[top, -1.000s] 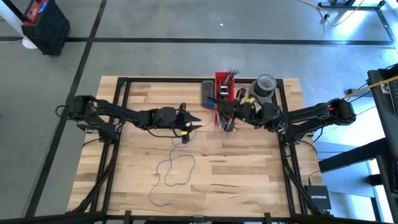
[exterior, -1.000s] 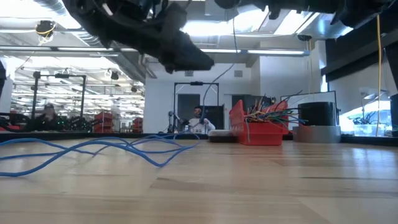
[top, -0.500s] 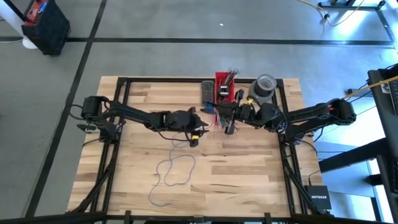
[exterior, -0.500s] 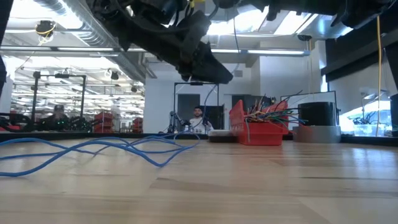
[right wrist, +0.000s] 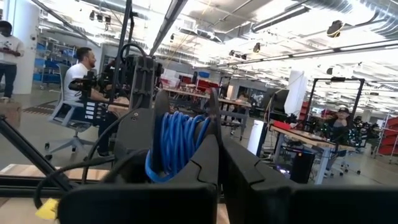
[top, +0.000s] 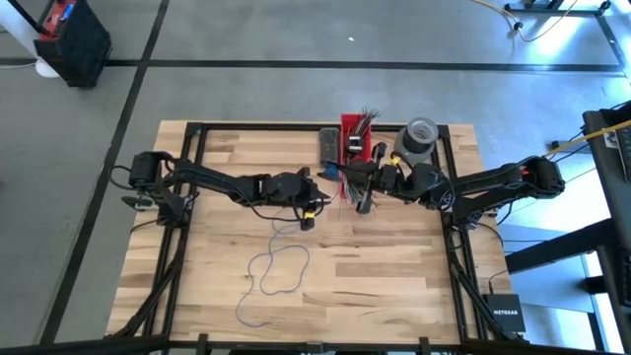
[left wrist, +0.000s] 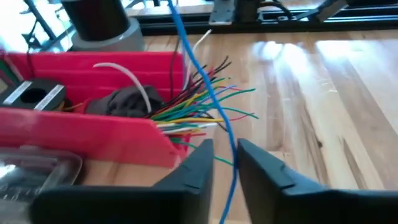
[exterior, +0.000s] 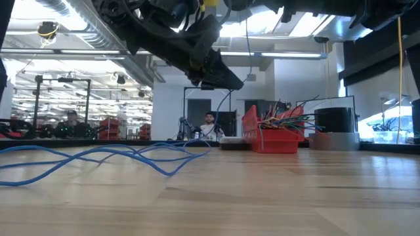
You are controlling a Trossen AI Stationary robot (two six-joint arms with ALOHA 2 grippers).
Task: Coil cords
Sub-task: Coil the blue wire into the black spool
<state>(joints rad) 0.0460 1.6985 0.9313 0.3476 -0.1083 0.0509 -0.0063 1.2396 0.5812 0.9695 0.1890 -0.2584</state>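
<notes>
left jaws (left wrist: pixel 225 163): narrow gap around blue cord (left wrist: pixel 198 74), grip unclear
right jaws (right wrist: pixel 219 163): closed, blue loops bunched beside them
progress: few turns wound; long slack loose, lower-centre table (top: pixel 394 286)

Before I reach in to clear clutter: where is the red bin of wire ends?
In the high view the red bin sits at the table's far edge, right of centre, beside the grey tape roll, just beyond the right gripper.
</notes>
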